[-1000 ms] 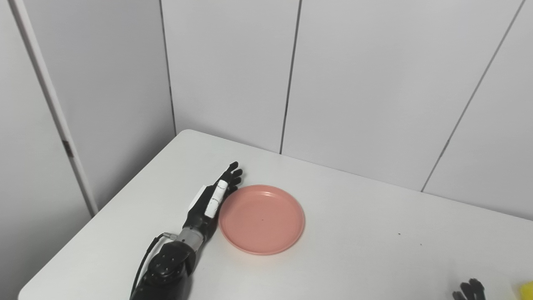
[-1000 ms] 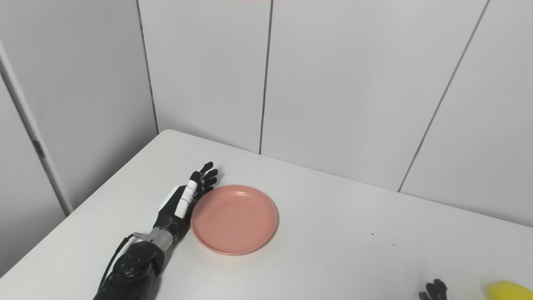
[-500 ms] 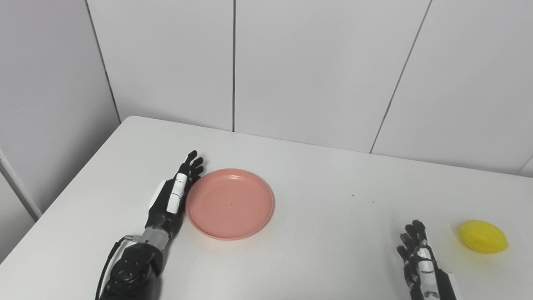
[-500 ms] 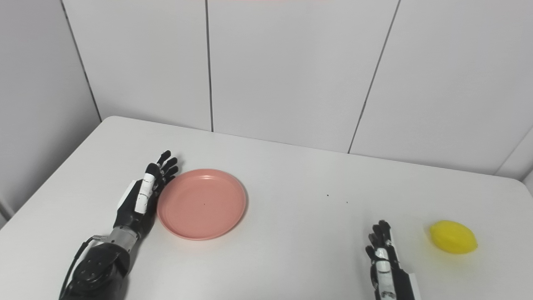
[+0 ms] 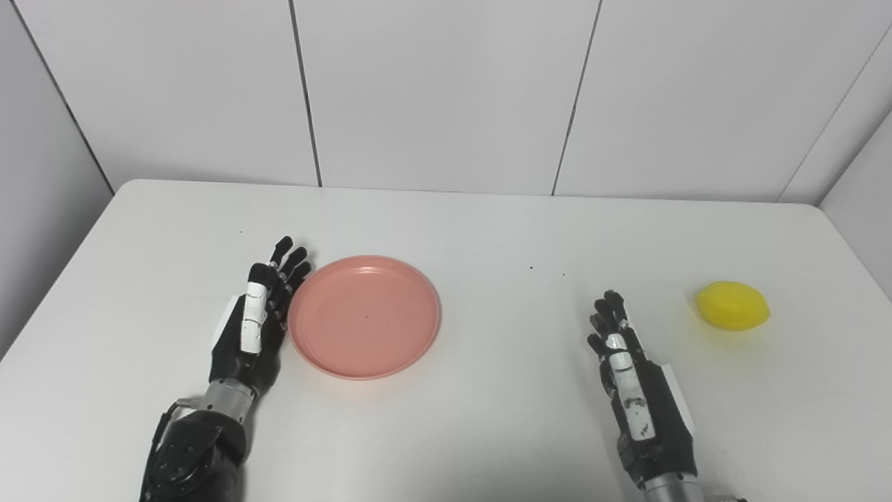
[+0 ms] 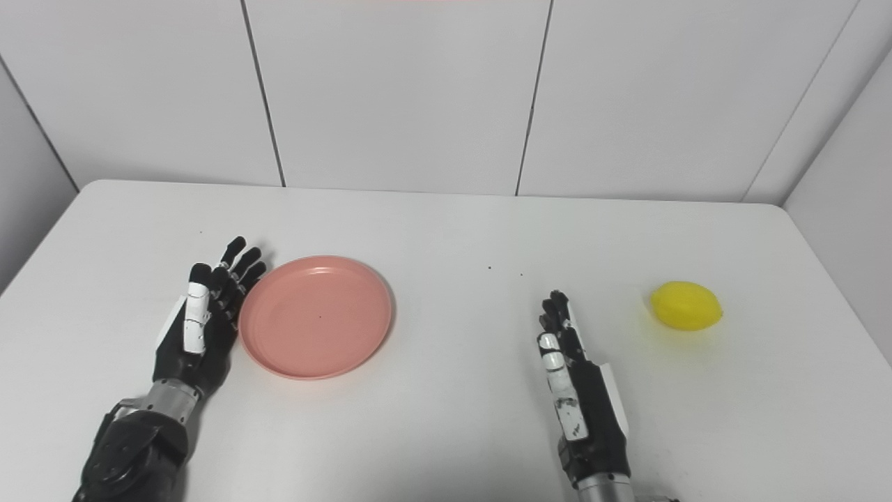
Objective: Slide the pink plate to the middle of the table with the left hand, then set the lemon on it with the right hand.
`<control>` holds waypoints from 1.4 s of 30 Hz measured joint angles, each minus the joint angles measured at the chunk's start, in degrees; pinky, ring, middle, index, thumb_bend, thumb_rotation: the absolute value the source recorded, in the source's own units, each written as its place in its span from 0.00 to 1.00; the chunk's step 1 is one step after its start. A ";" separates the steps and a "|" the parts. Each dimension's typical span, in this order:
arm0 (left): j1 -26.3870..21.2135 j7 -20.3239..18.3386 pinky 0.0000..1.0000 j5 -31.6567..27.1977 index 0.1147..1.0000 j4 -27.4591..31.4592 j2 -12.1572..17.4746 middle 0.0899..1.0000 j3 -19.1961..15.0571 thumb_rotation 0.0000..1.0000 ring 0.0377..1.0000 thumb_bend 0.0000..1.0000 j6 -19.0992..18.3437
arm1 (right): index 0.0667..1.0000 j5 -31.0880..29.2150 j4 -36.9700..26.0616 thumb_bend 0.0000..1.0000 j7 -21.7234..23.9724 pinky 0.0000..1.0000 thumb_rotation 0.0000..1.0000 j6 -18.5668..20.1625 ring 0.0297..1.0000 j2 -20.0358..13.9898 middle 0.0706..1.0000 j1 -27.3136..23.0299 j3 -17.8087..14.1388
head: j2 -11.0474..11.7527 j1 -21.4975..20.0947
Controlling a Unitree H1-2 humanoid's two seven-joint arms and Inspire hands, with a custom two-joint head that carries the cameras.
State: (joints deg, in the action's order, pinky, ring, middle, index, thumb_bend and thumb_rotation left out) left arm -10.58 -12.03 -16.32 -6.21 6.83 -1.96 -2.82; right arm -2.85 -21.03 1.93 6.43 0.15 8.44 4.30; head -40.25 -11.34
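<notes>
A round pink plate [image 5: 364, 316] lies flat on the white table [image 5: 488, 230], left of the middle. My left hand [image 5: 256, 322] stands edge-on against the plate's left rim, open, with its fingers stretched toward the far wall. A yellow lemon [image 5: 733, 305] rests on the table near the right edge. My right hand [image 5: 635, 389] is open too, fingers straight and pointing away, a short way left of the lemon and nearer to me. It holds nothing and touches neither the lemon nor the plate.
White wall panels [image 5: 446, 90] rise just behind the table's far edge. The table's right edge [image 5: 860, 254] runs close to the lemon. A few small dark specks [image 5: 532, 267] mark the tabletop between the plate and the lemon.
The camera has swung to the right, so the lemon and my right hand came fully into the picture. My left hand stays against the plate's left rim.
</notes>
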 measured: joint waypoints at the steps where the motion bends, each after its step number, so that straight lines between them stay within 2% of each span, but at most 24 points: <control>1: 0.03 -0.28 0.97 -0.09 0.97 0.08 -0.01 0.96 0.16 1.00 0.96 0.81 -0.07 | 1.00 0.03 0.00 0.57 -0.04 1.00 0.90 0.02 1.00 0.02 0.99 -0.09 -0.01 | 0.00 -0.09; 7: 0.87 -0.66 0.96 0.37 0.96 1.41 -0.20 0.95 1.34 1.00 0.95 0.82 -0.39 | 1.00 0.18 -0.01 0.56 -0.27 1.00 0.91 0.09 1.00 0.00 0.99 -0.21 0.00 | 0.09 -0.35; 17: 3.37 -0.54 0.96 0.40 0.97 4.87 -3.61 0.96 3.43 1.00 0.95 0.80 -1.69 | 1.00 2.16 0.19 0.56 -0.39 1.00 0.92 0.09 1.00 0.02 0.99 -0.31 0.08 | 1.05 -0.88; 23: 4.46 -0.67 0.97 0.60 0.98 5.97 -3.97 0.97 4.96 1.00 0.96 0.79 -1.90 | 1.00 4.31 2.52 0.57 -0.66 1.00 0.92 0.05 1.00 0.03 0.99 -0.95 0.05 | 1.41 -2.99; 35: 5.73 -0.03 0.98 1.21 0.99 7.27 -5.99 0.98 5.50 1.00 0.97 0.80 -1.90 | 0.99 6.26 6.08 0.62 -1.18 1.00 0.91 -0.14 0.98 0.03 0.97 -2.26 -0.48 | 2.02 -3.69; 42: 6.05 0.19 0.97 2.15 0.98 7.55 -6.17 0.97 5.86 1.00 0.97 0.80 -1.72 | 0.99 6.47 6.42 0.61 -1.71 1.00 0.90 -0.22 0.99 0.09 0.97 -2.63 -0.75 | 2.20 -3.87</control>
State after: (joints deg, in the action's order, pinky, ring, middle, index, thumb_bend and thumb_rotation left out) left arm -4.54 -11.83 -14.18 1.34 0.66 3.89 -4.54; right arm 3.62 -14.61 0.22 6.21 0.25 5.82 3.55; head -38.06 -15.20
